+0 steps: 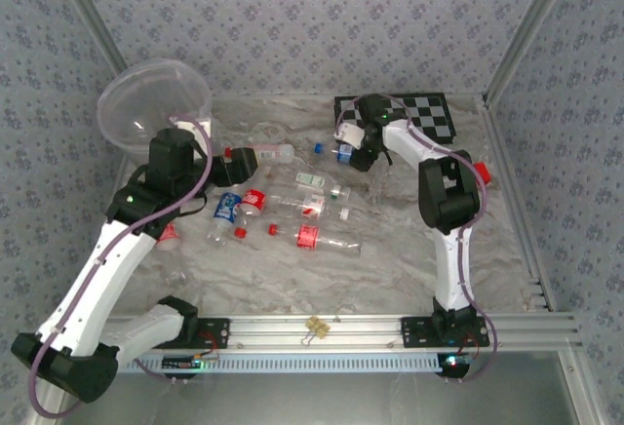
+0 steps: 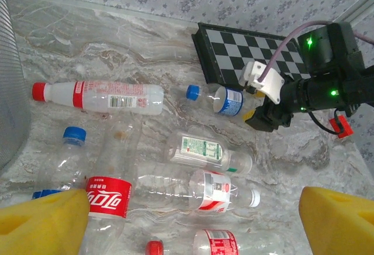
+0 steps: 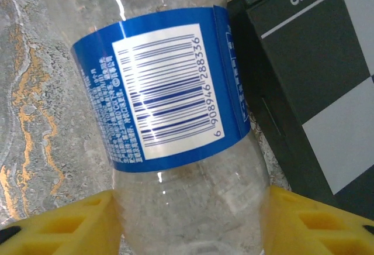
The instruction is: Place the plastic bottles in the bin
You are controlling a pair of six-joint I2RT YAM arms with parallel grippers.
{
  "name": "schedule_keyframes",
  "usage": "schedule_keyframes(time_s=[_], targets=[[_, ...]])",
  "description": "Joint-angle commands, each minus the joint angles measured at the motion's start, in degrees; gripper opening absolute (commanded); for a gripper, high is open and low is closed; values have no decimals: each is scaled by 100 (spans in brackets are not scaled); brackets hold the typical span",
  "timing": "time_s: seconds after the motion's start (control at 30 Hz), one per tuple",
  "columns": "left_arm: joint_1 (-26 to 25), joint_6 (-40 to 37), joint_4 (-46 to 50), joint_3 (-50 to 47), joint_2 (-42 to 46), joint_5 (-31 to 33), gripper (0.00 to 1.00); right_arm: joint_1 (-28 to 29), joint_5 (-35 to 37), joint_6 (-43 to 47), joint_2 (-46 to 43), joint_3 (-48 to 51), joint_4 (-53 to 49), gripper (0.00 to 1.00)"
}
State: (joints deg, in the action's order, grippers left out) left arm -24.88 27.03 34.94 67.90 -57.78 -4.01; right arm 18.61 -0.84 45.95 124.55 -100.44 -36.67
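Several clear plastic bottles [image 1: 292,206] lie scattered on the marbled table. My right gripper [image 3: 190,234] is shut on a blue-labelled bottle [image 3: 169,85] beside the checkerboard; its yellow fingers [image 3: 64,223] press both sides of the clear body. The same bottle [image 2: 229,100] and right gripper [image 1: 358,157] also appear from the other cameras. My left gripper [image 2: 190,226] hangs open above a red-and-white labelled bottle [image 2: 216,189], its pads [image 2: 41,220] wide apart and holding nothing. The frosted bin [image 1: 156,103] stands at the back left, behind the left gripper [image 1: 242,165].
A black-and-white checkerboard [image 1: 409,113] lies at the back right, right against the gripped bottle. A red-capped bottle [image 2: 105,97], a green-labelled one [image 2: 204,150] and a Coca-Cola one [image 2: 108,196] lie under the left arm. A small red cap [image 2: 153,247] is nearby. The bin's wall [image 2: 7,91] is at left.
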Motion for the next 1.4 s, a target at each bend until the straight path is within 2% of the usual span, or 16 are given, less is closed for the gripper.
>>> schedule_keyframes(time_s=[0.0,0.17,0.37,0.47,0.57,0.63,0.93,0.97,1.03,1.2,1.37], targets=[[-16,-64,-31,129,-27,31,92,-34,-108,19,-235,-26,-387,57],[-16,19,-88,271,-158,19,92,-94,-196,-143,-704,364,-319,56],[-16,331,-455,306,-370,-312,92,-234,-292,-580,-1474,1112,-63,56],[-25,842,-1137,133,-556,-531,91,-253,-170,-1009,-1921,1520,-16,56],[-131,1654,-2441,-268,-788,-547,90,-238,-220,-1600,-2421,1928,65,56],[-245,1918,-3022,-350,-1019,-522,89,-235,-392,-1976,-2857,2334,327,56],[-970,1933,-3477,418,-2330,-493,89,274,-1005,-3927,-4775,4098,1451,55],[-1019,1937,-3512,456,-2459,-541,90,321,-1042,-4057,-4911,4224,1570,55],[-1120,1876,-3605,534,-2723,-832,98,389,-1253,-4295,-5186,4457,1860,55],[-1288,1807,-3425,700,-3015,-1023,100,438,-1799,-4607,-5494,4586,2257,55],[-1381,2026,-3774,536,-3183,-1181,96,584,-1876,-4691,-5444,4525,2358,55]])
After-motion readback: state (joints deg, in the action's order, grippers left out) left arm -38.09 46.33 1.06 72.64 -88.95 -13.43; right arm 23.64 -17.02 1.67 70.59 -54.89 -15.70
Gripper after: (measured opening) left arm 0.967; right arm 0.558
